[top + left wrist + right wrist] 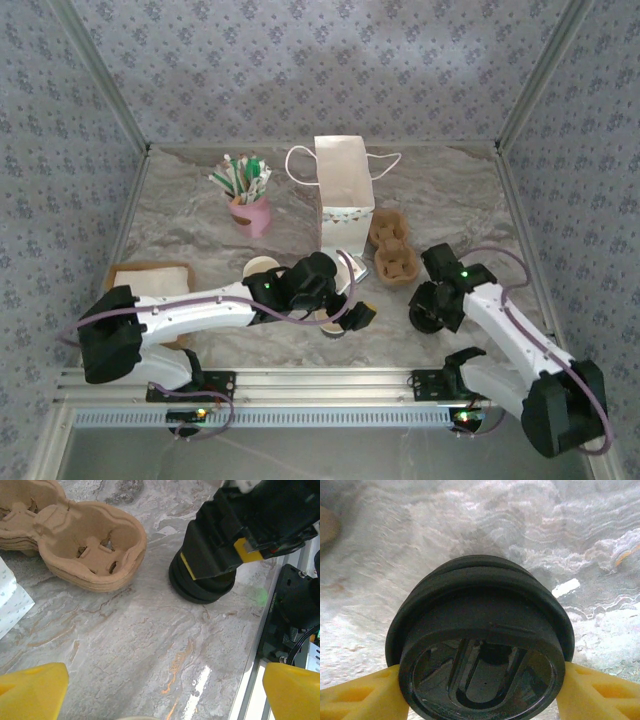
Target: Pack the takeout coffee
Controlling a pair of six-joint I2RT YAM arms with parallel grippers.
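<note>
We see the black lid clamped in the right gripper. A yellow finger presses each side of its rim, and it sits low over the marble table; we cannot tell whether it touches. In the top view the lid is at the table's 4 o'clock.

From the lid, the brown carrier lies near at 11 o'clock, apart from it and empty. The white bag stands upright just past the carrier, at 11 o'clock, mouth open and handles hanging. The left gripper is at 9 o'clock with its jaws spread wide and nothing between them. A pale round rim just under it we take for the cup. Another pale round thing lies half hidden behind the left arm.

A pink cup of straws stands well apart at 10 o'clock. A tray of napkins sits at the table's 8 o'clock.

The bag's lower band carries print too small to read.

Bare marble lies between the lid and the left gripper. The metal rail at the near edge runs close at the lid's 6 o'clock, and the right wall is near at 3 o'clock.
</note>
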